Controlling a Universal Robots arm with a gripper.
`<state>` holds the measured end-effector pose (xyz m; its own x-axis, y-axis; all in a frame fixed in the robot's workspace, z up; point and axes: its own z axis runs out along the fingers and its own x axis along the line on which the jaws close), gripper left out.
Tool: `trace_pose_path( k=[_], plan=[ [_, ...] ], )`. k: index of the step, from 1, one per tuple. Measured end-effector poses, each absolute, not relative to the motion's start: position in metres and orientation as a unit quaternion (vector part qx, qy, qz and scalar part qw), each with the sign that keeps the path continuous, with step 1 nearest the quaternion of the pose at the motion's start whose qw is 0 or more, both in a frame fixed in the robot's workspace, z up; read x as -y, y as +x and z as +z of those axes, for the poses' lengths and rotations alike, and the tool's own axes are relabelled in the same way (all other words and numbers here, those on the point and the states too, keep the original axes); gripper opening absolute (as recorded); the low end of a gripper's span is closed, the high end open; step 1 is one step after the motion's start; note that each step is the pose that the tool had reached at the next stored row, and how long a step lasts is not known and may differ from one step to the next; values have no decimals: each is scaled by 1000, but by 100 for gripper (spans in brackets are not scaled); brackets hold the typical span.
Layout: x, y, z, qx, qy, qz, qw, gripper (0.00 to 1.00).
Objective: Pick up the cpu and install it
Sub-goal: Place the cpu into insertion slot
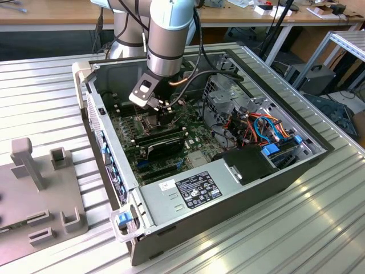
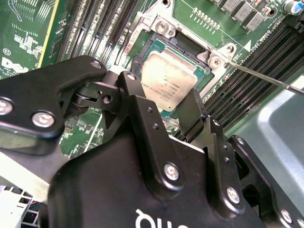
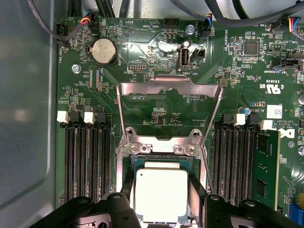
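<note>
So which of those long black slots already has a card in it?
The one holding the green card, farthest from the cpu on that side. Every other slot is just an empty black groove.

Exterior view: bright, even overhead light w/ glare streaks on ribbed table (image 1: 319, 240). Case (image 1: 228, 225) interior dimmer, shaded under arm (image 1: 165, 40). First wrist view: cpu (image 3: 160, 194) top blown near-white.
</note>
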<state>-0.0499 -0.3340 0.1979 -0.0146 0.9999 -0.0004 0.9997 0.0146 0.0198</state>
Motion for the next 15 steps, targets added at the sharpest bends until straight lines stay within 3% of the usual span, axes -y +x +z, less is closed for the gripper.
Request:
trace_pose_path(
  k=[15],
  plan=[
    [334,-50,197,-712,702,7,7,55]
  ],
)
